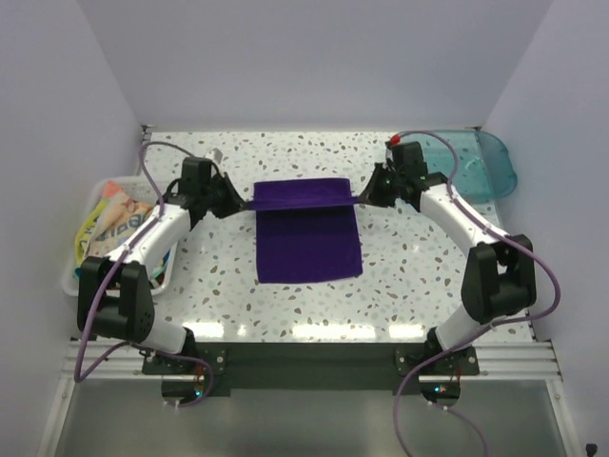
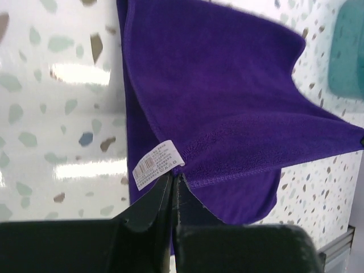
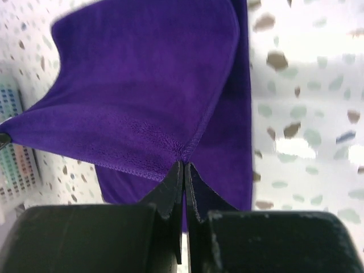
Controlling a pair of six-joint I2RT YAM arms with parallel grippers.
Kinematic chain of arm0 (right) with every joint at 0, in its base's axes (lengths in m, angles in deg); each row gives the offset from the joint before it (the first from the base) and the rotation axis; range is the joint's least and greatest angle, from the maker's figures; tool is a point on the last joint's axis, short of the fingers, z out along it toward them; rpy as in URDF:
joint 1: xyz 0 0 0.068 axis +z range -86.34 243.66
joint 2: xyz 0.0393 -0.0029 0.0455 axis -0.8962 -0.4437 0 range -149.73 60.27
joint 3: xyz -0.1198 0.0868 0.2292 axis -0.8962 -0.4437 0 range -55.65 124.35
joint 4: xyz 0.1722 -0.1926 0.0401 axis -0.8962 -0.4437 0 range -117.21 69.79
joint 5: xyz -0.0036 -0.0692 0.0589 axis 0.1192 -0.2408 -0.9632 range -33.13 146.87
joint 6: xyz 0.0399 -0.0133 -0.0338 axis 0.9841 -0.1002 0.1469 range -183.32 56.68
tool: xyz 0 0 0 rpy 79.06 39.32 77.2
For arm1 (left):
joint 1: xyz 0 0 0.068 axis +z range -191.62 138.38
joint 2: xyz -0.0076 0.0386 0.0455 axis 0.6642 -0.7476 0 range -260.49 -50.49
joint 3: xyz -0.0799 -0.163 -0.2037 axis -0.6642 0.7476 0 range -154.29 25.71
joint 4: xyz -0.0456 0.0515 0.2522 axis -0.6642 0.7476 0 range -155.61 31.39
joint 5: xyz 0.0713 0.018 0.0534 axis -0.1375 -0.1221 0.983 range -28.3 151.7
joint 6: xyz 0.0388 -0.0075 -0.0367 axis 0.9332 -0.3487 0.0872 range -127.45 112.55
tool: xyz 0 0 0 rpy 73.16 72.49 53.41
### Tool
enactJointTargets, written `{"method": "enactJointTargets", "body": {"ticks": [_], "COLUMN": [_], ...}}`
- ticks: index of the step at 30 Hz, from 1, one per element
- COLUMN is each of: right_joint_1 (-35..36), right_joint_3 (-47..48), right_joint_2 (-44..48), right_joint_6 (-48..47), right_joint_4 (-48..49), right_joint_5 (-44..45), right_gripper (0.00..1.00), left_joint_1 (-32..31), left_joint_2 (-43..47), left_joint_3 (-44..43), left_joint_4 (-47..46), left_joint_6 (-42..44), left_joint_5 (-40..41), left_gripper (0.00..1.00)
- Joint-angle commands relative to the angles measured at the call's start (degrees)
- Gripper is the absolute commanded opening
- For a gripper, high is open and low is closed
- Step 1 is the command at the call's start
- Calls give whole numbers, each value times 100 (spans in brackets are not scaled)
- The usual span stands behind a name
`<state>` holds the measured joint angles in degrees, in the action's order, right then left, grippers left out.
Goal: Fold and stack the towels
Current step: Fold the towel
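Note:
A deep purple towel (image 1: 308, 238) lies in the middle of the speckled table, its far edge lifted and stretched between my two grippers. My left gripper (image 1: 238, 198) is shut on the towel's far left corner, beside a white care label (image 2: 154, 169). My right gripper (image 1: 366, 196) is shut on the far right corner (image 3: 185, 152). The lifted part hangs over the flat part below it. The towel fills about half of both wrist views (image 2: 227, 102) (image 3: 142, 91). More coloured towels (image 1: 112, 224) lie in a basket at the left.
A white basket (image 1: 84, 249) stands at the table's left edge. A teal translucent bin (image 1: 476, 164) stands at the far right, also seen in the left wrist view (image 2: 348, 51). White walls close in the table on three sides.

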<state>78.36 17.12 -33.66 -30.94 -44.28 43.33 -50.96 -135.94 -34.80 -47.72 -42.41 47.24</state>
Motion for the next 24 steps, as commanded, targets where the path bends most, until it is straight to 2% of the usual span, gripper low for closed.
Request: {"method": "enactJointTargets", "body": {"ticks": [1,8,13,17,24], "right_joint_1": [-64,-55,-55,-55,-55], "right_joint_3": [-552,-1353,-1670,-1373,-975], "right_joint_2": [550,701,657,604,1069], "right_joint_6": [-65,-74,-56,-153,-276], "right_joint_4": [-352,-317,-168,-290,-870], "right_joint_5": [10,-96,-166,-158,-140], "right_gripper": [0,0,0,0,0], "left_joint_1": [-58,-550,-815,-815,-815], "left_joint_2": [422,740,749,731,1144], "left_joint_3": [680,1655,1973,1667,954], "left_joint_4": [-84,-233,-347,-199,732], "left_joint_6": [-195,-441,-556,-486,-274], "left_joint_5": [-127,13,180,364,663], "left_gripper": [5,6,6,6,6]}}
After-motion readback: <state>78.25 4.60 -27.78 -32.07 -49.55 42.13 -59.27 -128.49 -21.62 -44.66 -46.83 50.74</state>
